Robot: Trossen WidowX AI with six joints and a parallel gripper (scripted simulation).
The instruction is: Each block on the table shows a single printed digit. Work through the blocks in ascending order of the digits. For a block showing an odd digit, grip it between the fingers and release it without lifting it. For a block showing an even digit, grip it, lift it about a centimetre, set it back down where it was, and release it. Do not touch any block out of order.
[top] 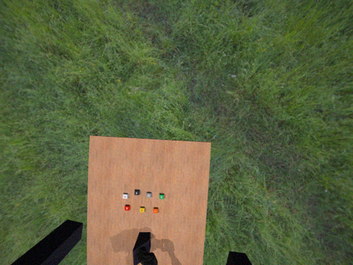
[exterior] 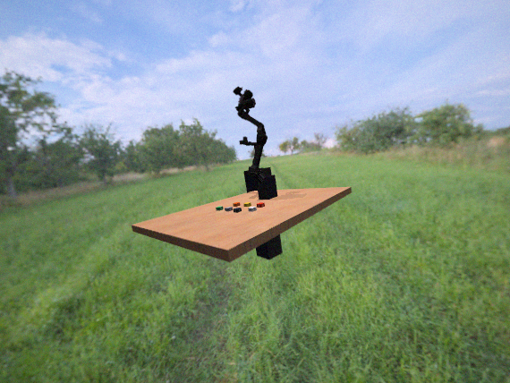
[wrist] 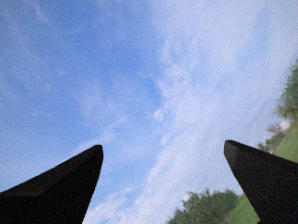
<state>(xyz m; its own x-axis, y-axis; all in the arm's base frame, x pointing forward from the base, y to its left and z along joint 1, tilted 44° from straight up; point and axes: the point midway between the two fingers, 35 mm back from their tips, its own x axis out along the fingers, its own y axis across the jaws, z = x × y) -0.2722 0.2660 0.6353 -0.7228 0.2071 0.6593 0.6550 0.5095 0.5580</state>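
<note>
So we're pretty much at the starting line here, as far as we can judge: nothing is in the claw (wrist: 164, 143), whose fingers stand wide apart with only sky and a bit of treeline between them in the wrist view. All seven blocks sit on the tabletop (top: 105, 161) (exterior: 192, 228), in two loose rows nearer the arm's edge than the far edge. The row closer to the arm has the red block (top: 127, 207) (exterior: 260, 205), the yellow block (top: 142, 209) (exterior: 247, 204) and the orange block (top: 155, 210) (exterior: 236, 204); beyond it are the white block (top: 125, 195) (exterior: 252, 208), black block (top: 137, 192) (exterior: 237, 209), gray block (top: 149, 194) (exterior: 228, 208) and green block (top: 161, 196) (exterior: 219, 208). The digits are too small for us to read, so we can't tell which comes first. Next we'd want to get the lowest one sorted, then bring the claw down over that block without brushing its neighbors, and only lift if it's even. Pose-wise, the arm (top: 145, 255) (exterior: 260, 134) is reared up tall at its end of the tabletop, bent at the joints, with its upper end way above the blocks, so it's a long trip down.
</note>
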